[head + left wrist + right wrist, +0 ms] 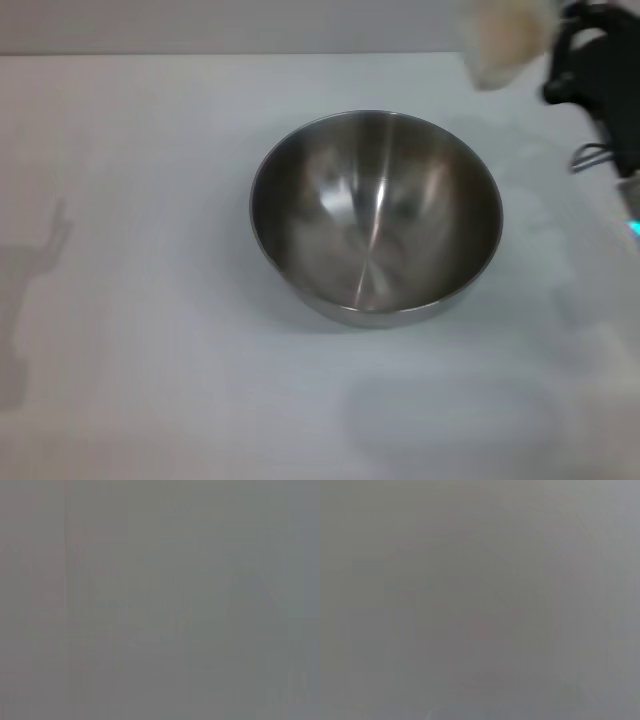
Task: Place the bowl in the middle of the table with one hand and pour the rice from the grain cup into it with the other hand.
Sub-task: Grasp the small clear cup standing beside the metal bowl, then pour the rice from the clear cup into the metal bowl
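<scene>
In the head view the steel bowl (376,215) stands upright in the middle of the white table (150,380). Its inside shows only bare shiny metal. My right gripper (560,70), black, is at the far right corner, above and behind the bowl's right side. It holds the grain cup (505,40), a blurred whitish shape with cream rice (500,35) showing through its wall. The cup is in the air, apart from the bowl. My left gripper is out of view. Both wrist views show only flat grey.
A faint arm shadow (30,270) lies on the table at the left edge. The table's far edge (250,54) runs along the top of the head view. Black cables (600,155) hang by the right arm.
</scene>
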`<action>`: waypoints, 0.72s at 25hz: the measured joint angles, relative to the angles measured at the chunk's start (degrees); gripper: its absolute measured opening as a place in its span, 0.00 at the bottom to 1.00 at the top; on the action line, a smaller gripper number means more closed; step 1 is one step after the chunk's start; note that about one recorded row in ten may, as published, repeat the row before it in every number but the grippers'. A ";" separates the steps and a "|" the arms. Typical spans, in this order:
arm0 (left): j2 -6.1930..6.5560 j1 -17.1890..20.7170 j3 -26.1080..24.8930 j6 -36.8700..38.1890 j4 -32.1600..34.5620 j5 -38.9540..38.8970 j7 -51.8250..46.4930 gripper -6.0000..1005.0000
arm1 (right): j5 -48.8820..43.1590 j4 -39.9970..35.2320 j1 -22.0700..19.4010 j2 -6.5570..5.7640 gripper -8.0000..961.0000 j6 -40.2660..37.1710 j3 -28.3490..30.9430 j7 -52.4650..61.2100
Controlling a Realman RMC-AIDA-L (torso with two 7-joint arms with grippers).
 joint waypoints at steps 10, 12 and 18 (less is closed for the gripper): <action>0.00 -0.11 0.49 -0.05 -0.24 -0.01 -0.11 0.86 | -7.15 8.16 -0.38 0.36 0.01 5.62 -2.02 -39.15; 0.00 -0.31 0.72 -0.05 -0.25 0.00 -0.20 0.86 | -7.36 9.62 -1.00 0.38 0.01 5.33 -3.09 -47.47; 0.00 -0.50 0.86 -0.05 -0.25 0.00 -0.26 0.86 | -7.44 12.49 -1.95 0.39 0.01 5.12 -5.93 -67.08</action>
